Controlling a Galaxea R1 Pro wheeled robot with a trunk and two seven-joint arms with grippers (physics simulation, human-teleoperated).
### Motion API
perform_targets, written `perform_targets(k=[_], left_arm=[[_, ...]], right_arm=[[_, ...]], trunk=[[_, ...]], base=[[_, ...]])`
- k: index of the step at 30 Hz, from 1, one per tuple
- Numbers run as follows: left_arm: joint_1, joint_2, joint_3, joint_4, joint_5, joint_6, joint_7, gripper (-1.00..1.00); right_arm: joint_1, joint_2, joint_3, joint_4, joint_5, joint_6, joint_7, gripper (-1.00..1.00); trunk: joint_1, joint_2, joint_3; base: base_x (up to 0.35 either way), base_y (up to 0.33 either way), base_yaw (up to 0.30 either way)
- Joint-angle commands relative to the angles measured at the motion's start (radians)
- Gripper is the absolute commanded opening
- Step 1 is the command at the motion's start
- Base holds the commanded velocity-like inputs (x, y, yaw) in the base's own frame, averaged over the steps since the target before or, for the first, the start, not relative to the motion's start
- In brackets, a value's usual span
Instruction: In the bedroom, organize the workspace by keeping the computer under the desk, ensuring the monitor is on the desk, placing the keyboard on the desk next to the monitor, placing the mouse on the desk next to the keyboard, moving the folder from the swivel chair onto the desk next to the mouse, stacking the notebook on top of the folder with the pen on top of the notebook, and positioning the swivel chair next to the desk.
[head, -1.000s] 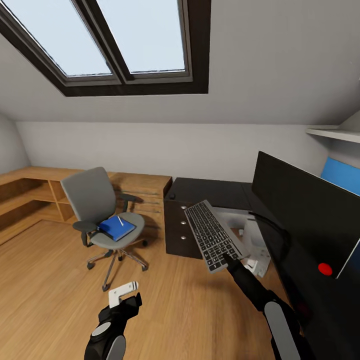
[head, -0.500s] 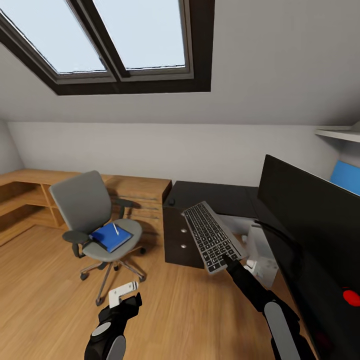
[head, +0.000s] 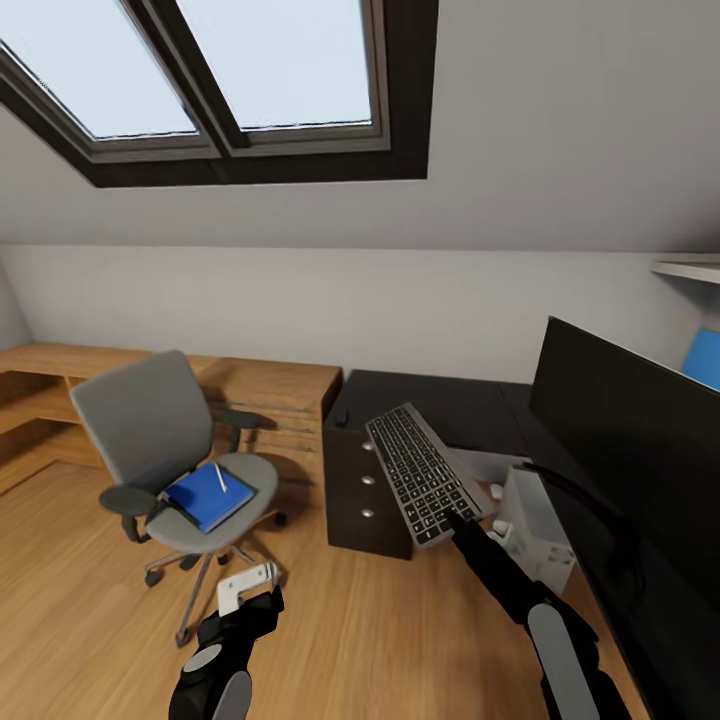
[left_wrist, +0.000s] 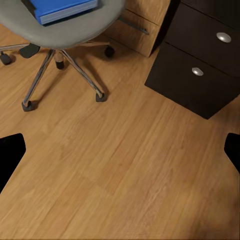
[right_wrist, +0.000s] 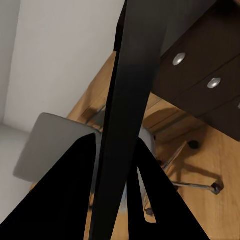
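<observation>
My right gripper (head: 452, 517) is shut on the near end of the silver-grey keyboard (head: 418, 469), held tilted in the air in front of the black desk (head: 450, 393). In the right wrist view the keyboard (right_wrist: 131, 95) runs edge-on between the fingers. The monitor (head: 630, 440) stands on the desk at the right, and the white computer (head: 535, 522) sits below it. A small dark mouse (head: 341, 418) rests on the desk's left corner. The swivel chair (head: 160, 440) carries the blue folder (head: 208, 496) with the pen (head: 220, 477) on it. The notebook is hidden. My left gripper (head: 246, 592) hangs open over the floor.
The black drawer unit (head: 365, 490) closes off the desk's left end. Low wooden shelving (head: 270, 385) runs along the back wall behind the chair. A blue wall panel (head: 705, 358) and a white shelf (head: 690, 268) sit at the far right. Wood floor (left_wrist: 120, 165) lies under the left gripper.
The camera has moved: the chair sits further left and the monitor further right in the picture. Both arms keep their pose, and the keyboard stays in the right gripper.
</observation>
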Motion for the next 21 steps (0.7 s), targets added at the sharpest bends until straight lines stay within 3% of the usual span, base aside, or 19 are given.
perform_targets(k=[1, 5, 13, 14, 16, 18, 21], left_arm=[[-0.001, 0.0, -0.002, -0.001, 0.009, 0.002, 0.009, 1.0], [-0.001, 0.0, -0.002, -0.001, 0.009, 0.002, 0.009, 1.0], [-0.001, 0.0, -0.017, -0.001, 0.009, 0.002, 0.009, 1.0], [-0.001, 0.0, -0.017, -0.001, 0.009, 0.002, 0.009, 1.0], [-0.001, 0.0, -0.018, -0.001, 0.009, 0.002, 0.009, 1.0], [-0.001, 0.0, -0.018, -0.001, 0.009, 0.002, 0.009, 1.0], [-0.001, 0.0, -0.018, -0.001, 0.009, 0.002, 0.009, 1.0]], right_arm=[[-0.001, 0.002, -0.003, -0.001, -0.008, 0.008, 0.002, -1.0], [-0.001, 0.005, -0.002, 0.009, -0.008, 0.008, 0.0, -1.0], [-0.001, 0.039, 0.001, 0.062, -0.028, -0.014, -0.003, -1.0], [-0.001, 0.044, 0.001, 0.065, -0.055, -0.016, -0.004, -1.0], [-0.001, 0.048, 0.002, 0.085, -0.156, -0.02, -0.01, -1.0], [-0.001, 0.049, 0.003, 0.099, -0.216, -0.032, -0.021, -1.0], [-0.001, 0.05, 0.004, 0.109, -0.271, -0.065, -0.035, -1.0]], trunk=[[0.001, -0.001, -0.001], [0.001, -0.001, -0.001], [0.001, -0.001, -0.001], [0.001, -0.001, -0.001], [0.001, -0.001, -0.001], [0.001, -0.001, -0.001], [0.001, -0.001, -0.001]], base=[[0.325, 0.0, 0.0], [0.325, 0.0, 0.0], [0.326, 0.0, 0.0], [0.326, 0.0, 0.0], [0.326, 0.0, 0.0], [0.326, 0.0, 0.0], [0.326, 0.0, 0.0]])
